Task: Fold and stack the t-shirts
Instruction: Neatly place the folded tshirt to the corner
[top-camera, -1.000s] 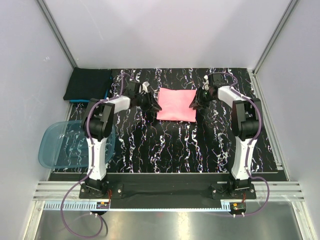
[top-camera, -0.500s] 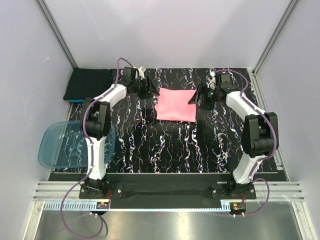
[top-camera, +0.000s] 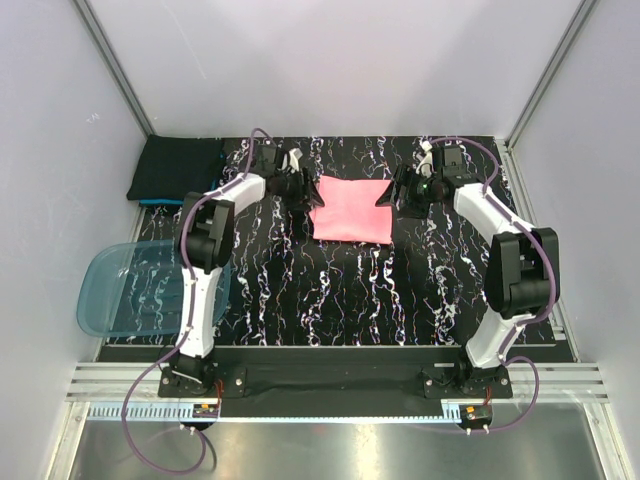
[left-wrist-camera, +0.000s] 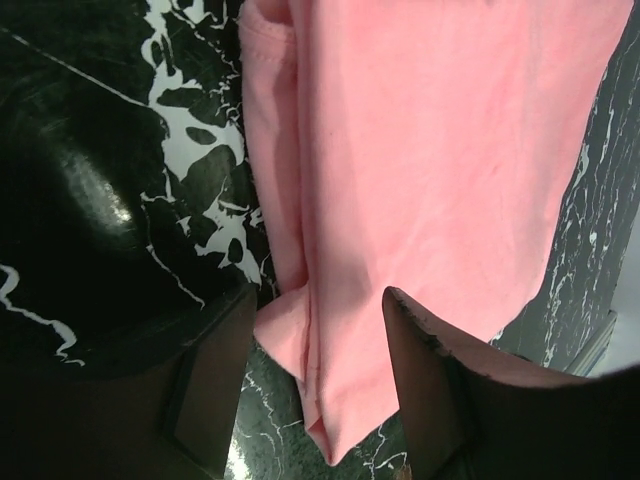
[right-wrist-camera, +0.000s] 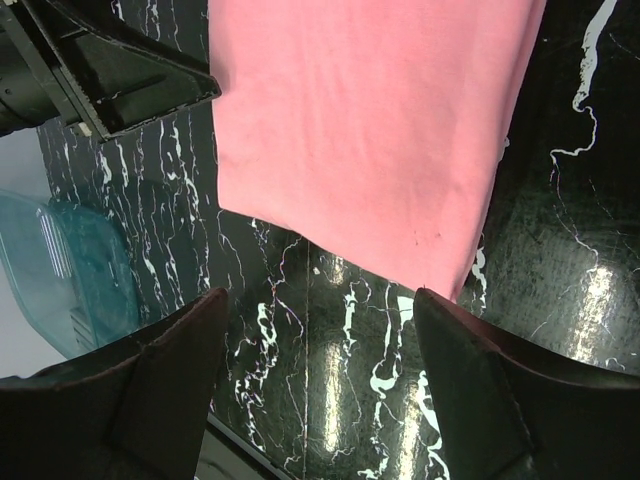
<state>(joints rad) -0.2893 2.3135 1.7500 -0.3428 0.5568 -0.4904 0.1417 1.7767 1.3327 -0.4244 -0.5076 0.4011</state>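
Observation:
A salmon-pink t-shirt (top-camera: 350, 210) lies folded into a rectangle at the back middle of the table. My left gripper (top-camera: 304, 190) is open at its left edge. In the left wrist view the jaws (left-wrist-camera: 320, 375) stand apart on either side of a layered corner of the pink cloth (left-wrist-camera: 420, 150). My right gripper (top-camera: 386, 199) is open and empty at the shirt's right edge. Its wrist view shows the gripper (right-wrist-camera: 315, 345) over bare table just off the pink shirt's (right-wrist-camera: 370, 120) edge. A folded black t-shirt (top-camera: 178, 167) lies at the back left on a teal-blue one (top-camera: 160, 202).
A translucent blue tub (top-camera: 125, 290) hangs over the table's left edge and also shows in the right wrist view (right-wrist-camera: 60, 270). The tabletop (top-camera: 360, 290) is black marble-patterned. White walls close in the back and sides.
The right gripper has opened and risen off the pink shirt's right side. The left gripper has closed in on the shirt's left edge. The shirt has barely moved.

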